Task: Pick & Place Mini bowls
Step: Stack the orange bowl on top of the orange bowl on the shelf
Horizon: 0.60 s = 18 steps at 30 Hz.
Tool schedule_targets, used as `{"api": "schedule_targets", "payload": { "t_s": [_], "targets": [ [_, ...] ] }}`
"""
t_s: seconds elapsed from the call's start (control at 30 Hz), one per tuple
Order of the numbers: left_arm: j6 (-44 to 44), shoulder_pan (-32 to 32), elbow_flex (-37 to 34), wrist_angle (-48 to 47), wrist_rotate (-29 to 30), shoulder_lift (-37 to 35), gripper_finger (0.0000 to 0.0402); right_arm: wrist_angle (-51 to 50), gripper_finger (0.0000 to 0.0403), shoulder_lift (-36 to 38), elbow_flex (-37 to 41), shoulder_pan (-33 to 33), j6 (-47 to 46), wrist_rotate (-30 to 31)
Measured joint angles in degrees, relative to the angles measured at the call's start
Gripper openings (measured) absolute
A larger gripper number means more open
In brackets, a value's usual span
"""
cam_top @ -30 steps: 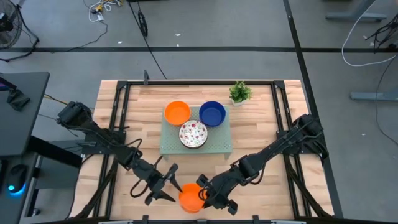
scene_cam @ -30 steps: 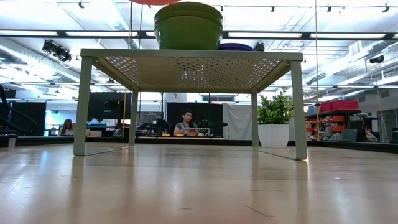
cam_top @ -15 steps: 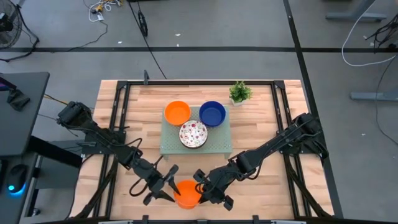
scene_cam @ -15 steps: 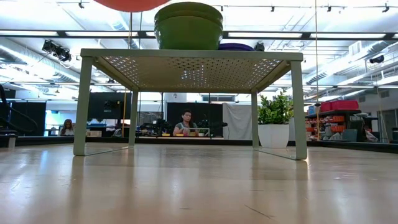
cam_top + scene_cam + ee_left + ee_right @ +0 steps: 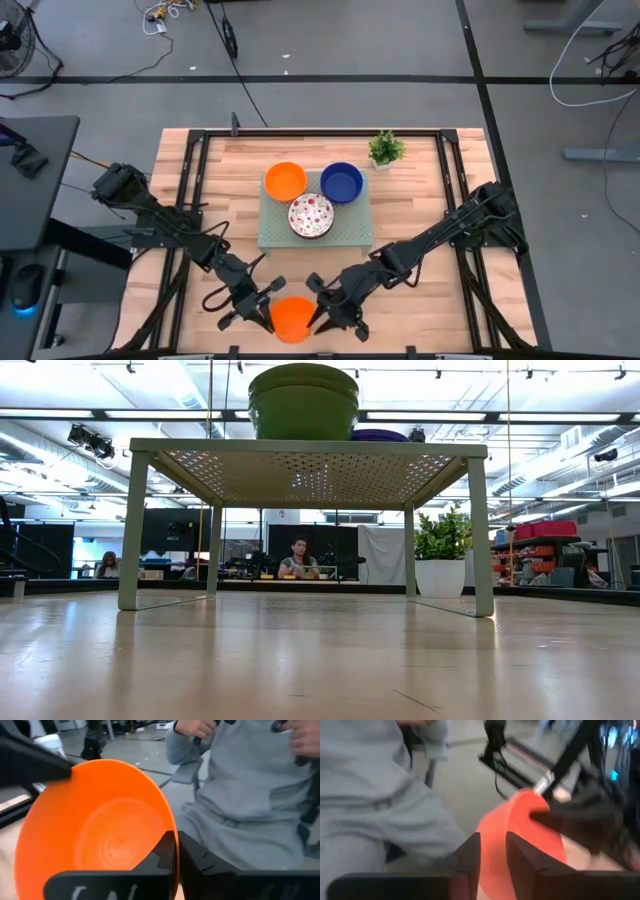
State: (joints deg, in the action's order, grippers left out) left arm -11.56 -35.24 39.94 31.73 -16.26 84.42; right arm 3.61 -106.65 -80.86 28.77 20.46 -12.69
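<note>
At the table's near edge, mid-width — handover spot: we find both grippers meeting on one orange bowl [image 5: 292, 318], lifted and tipped on its side.
Left gripper [image 5: 262, 310]: fingers pressed together on the bowl's rim; the left wrist view shows the rim pinched between them, so we judge this arm now carries it.
Right gripper [image 5: 320, 308]: fingers parted, with the rim in the gap between them — whether they grip it we cannot tell; we read it as letting go.
Why tilted: we suppose a rim pinch suits a shallow bowl better than a grasp across it.
Tray [image 5: 270, 236]: pale green, mid-table, holding an orange bowl [image 5: 285, 181], a blue bowl [image 5: 342, 182] and a speckled bowl [image 5: 311, 215], probably the destination.
Plant [image 5: 385, 148]: near the far edge, right of the middle, clear of the work.
Person [image 5: 250, 795]: grey sleeves, beyond the near edge.
</note>
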Motion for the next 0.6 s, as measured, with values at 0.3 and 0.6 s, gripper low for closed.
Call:
{"api": "schedule_targets", "payload": {
  "t_s": [0.3,0.6],
  "targets": [
    [5.5,-4.1,8.1,-17.1,2.0,0.0,0.0009,0.9,0.0154,1.4,0.0,5.8,-2.3,-2.2],
    [16.0,-9.4,35.5,-72.8,32.1,0.0,0.0008,-7.7,0.014,1.2,0.0,12.1,-14.0,8.2]
  ]
}}
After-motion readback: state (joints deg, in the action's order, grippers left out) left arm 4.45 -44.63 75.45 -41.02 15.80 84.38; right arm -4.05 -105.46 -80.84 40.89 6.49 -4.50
